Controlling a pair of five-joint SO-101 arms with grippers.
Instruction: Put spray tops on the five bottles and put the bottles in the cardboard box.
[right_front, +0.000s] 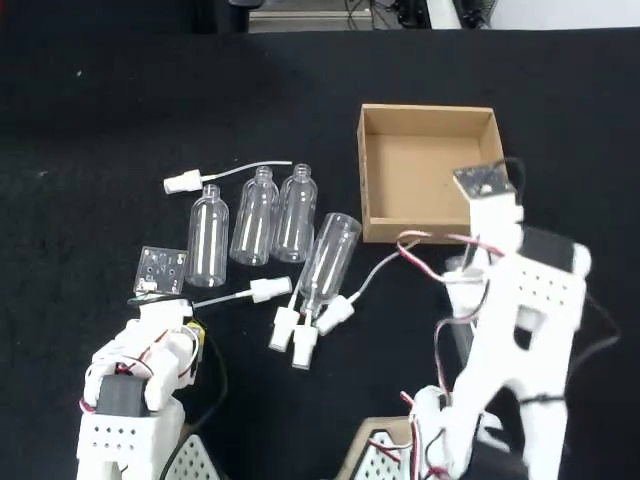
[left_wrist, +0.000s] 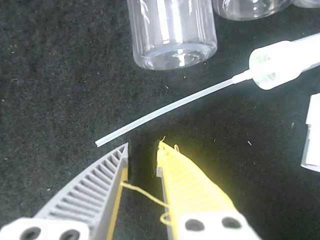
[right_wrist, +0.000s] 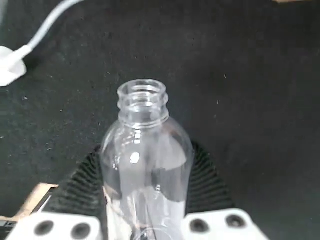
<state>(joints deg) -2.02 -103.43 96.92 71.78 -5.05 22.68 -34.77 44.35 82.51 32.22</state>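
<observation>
Bottle in hand beside the cardboard box: the right gripper (right_wrist: 145, 177) was clamped on a clear, uncapped bottle (right_wrist: 145, 145). Its black fingers (right_wrist: 80, 185) pressed on either side of the body, and the open neck pointed away from the wrist. The right arm (right_front: 520, 300) stood over the black table (right_front: 100, 120) at the near right corner of the open cardboard box (right_front: 425, 180).

To the left of the box, four more bottles lay on their sides without tops. Three lay in a row (right_front: 208, 240) (right_front: 255, 215) (right_front: 295, 213) with their necks pointing away from the arms. The fourth (right_front: 328, 258), the one closest to the box, lay slanted with its neck toward the arms.

Five loose spray tops were scattered around that group. One (right_front: 185, 181) lay beyond the row, farthest left of the box. Three (right_front: 285, 328) (right_front: 305, 345) (right_front: 335, 312) clustered by the slanted bottle's neck, nearer the arms than the box.

The fifth spray top (left_wrist: 285, 60) lay just on the arms' side of the row, its thin tube (left_wrist: 165, 112) running away from the box. The left gripper (left_wrist: 144, 150) was low over the cloth at the free end of that tube. Its grey and yellow fingers (left_wrist: 105, 185) were slightly apart with nothing between them, and the tube tip was just beyond the grey one.
</observation>
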